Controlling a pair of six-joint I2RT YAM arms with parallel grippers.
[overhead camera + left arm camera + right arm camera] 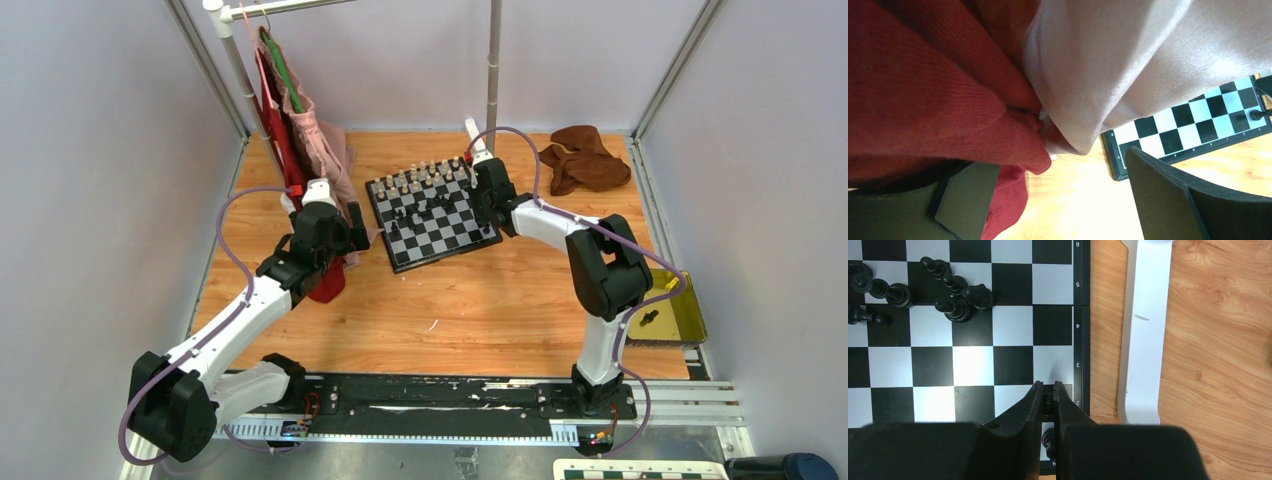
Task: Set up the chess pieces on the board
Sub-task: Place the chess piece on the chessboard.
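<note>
The board [432, 215] lies on the wooden table, far centre. Cream pieces [420, 178] stand in rows along its far edge. Several black pieces [425, 208] lie and stand loose near its middle; they also show in the right wrist view [955, 295]. My right gripper [1048, 386] is at the board's right edge, shut on a black piece [1048, 402] over a square in the outer column. Another black piece [1048, 440] stands on the square just in front of it. My left gripper [1063, 200] is open and empty, left of the board's corner [1120, 167], under hanging garments.
A red garment [923, 90] and a pink garment [1108, 60] hang from a rack [240, 70] against my left gripper. A white rack foot [1145, 330] lies beside the board's right edge. A brown cloth [585, 158] lies far right. A yellow tray [670, 310] sits at the right edge.
</note>
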